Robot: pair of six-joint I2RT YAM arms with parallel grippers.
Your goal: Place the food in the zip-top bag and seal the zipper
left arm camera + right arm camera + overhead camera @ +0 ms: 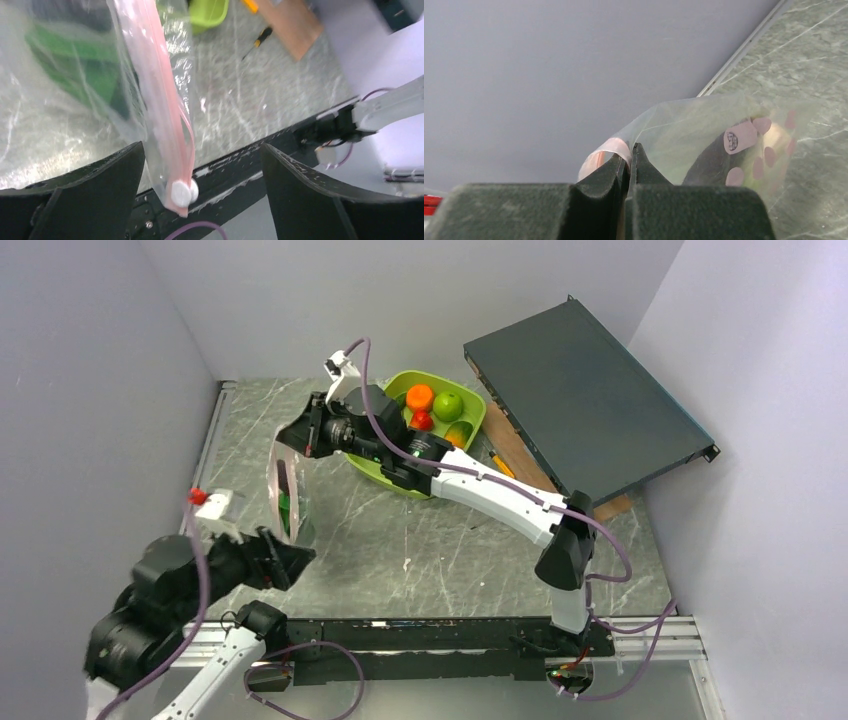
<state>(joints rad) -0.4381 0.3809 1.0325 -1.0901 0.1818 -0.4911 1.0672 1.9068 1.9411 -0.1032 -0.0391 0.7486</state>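
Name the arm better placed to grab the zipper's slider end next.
Left, probably. The left hand is open and straddles the pink zipper, with the white slider hanging between its fingers. The right hand is shut on the zipper's other end, holding the bag up.

Pink zipper (159,100) on clear bag (60,135) (grey-marbled table (450,540)).

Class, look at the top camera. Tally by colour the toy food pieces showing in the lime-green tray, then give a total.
Orange pieces: 2
Green piece: 1
Red piece: 1
Yellow-green piece: 1
Total: 5 showing; part of the tray is hidden.
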